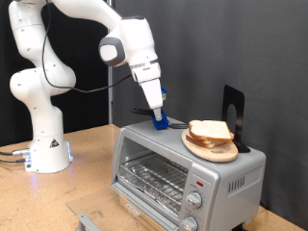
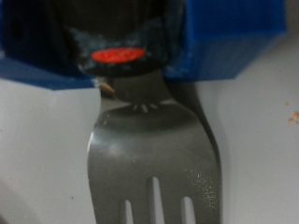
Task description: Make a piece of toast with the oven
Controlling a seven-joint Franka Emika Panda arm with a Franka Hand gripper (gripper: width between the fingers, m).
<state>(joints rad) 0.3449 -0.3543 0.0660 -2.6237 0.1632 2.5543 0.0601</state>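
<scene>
Your two slices of bread lie on a round wooden plate (image 1: 214, 150) on top of the oven (image 1: 183, 173), whose glass door is closed. Just beside the plate, toward the exterior view's left, your hand (image 1: 161, 120) is down on the oven top, open at a fork (image 2: 154, 149).

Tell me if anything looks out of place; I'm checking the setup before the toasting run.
Yes. The two slices of bread sit on a wooden plate on top of the oven, not inside; the rack looks empty. The gripper is down on the oven top at a metal fork, an odd spot for cutlery.
</scene>
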